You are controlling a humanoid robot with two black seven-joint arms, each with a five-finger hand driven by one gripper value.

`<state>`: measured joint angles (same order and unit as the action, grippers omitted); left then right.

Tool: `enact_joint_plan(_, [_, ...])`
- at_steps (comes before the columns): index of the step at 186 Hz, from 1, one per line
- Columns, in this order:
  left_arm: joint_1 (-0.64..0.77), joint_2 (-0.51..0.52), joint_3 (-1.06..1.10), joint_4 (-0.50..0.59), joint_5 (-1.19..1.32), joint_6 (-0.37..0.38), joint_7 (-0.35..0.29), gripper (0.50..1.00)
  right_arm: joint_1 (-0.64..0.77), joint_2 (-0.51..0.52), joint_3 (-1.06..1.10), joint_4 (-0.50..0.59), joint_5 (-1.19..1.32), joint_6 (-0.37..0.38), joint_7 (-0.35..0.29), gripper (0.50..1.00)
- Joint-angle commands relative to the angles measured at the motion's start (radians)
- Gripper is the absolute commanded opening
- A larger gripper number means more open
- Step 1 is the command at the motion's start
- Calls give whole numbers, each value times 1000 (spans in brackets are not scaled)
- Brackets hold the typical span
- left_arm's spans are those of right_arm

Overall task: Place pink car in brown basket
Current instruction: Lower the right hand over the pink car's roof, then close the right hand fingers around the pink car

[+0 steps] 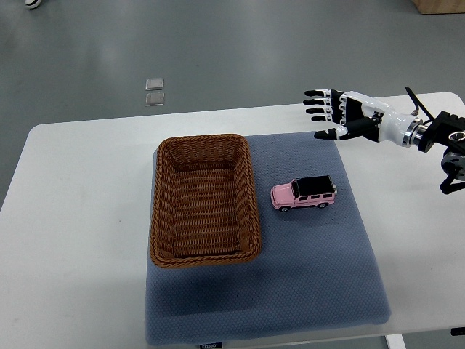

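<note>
A pink toy car [304, 194] with a black roof stands on its wheels on the blue-grey mat [320, 276], just right of the brown wicker basket [162, 211]. The basket holds nothing. My right hand [325, 113] reaches in from the right edge, hovering over the mat's far right corner, above and behind the car. Its fingers are spread flat and hold nothing. The left arm does not show.
The mat lies on a white table [73, 218] with rounded corners. Beyond the table's far edge is grey floor with two small clear squares [154, 92]. A black part of the robot [452, 174] hangs at the right edge.
</note>
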<state>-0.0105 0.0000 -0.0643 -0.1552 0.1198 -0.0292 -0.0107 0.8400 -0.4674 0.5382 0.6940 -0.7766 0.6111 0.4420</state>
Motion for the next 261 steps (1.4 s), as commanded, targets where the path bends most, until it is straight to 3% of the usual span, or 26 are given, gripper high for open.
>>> enact_joint_plan(1, [0,0,0,-1,0,0,0,1000,-2,-37,0,85,-171,0,37,909])
enact_joint_plan(23, [0,0,1,-1,0,0,0,1000,-4,-77,0,170,-395,0,83,907])
enact_joint_plan(49, [1,0,0,0,0,0,0,1000,-5,-103,-1,240,-512,-2,84,907])
enact_joint_plan(123, [0,0,0,0,0,0,0,1000,-50,-99,-147,242,-552,-355,73,901])
enact_joint_plan(174, [0,0,1,0,0,0,0,1000,-64,-85,-170,240,-553,-386,70,901])
enact_joint_plan(214, [0,0,0,0,0,0,0,1000,-88,-74,-172,232,-555,-444,15,897])
enact_joint_plan(237, [1,0,0,0,0,0,0,1000,-90,-74,-175,232,-556,-444,15,860])
enact_joint_plan(252, [0,0,0,0,0,0,0,1000,-88,-76,-188,234,-556,-445,15,799])
enact_joint_plan(261, [0,0,1,0,0,0,0,1000,-88,-76,-193,232,-558,-445,15,791])
